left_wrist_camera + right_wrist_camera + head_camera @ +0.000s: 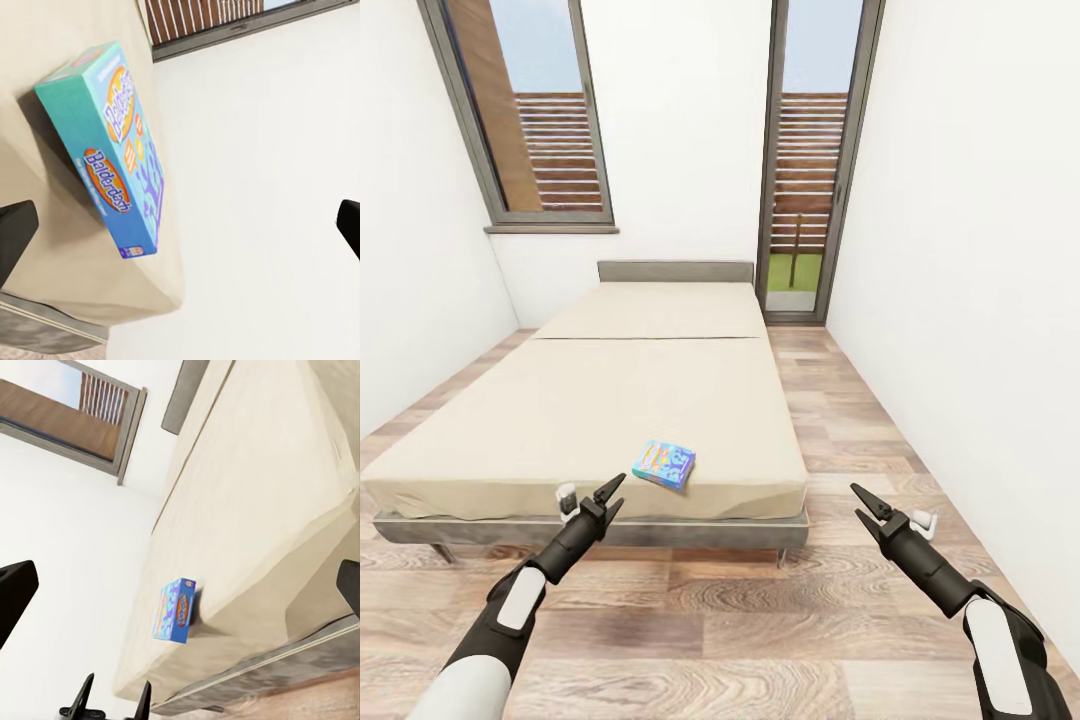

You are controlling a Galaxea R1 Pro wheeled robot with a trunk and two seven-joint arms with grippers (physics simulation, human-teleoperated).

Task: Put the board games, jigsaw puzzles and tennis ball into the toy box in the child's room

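Bed (560,420) with one board game (664,464); two empty spread grippers.

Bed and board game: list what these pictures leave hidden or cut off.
- Board game: its underside is pressed to the bed in every view; in the head view its cover print is too small to read.
- Bed: the floor beneath it is hidden by the mattress and frame.
- Left gripper and right gripper: the wrist views' side edges cut the dark fingers to tips.
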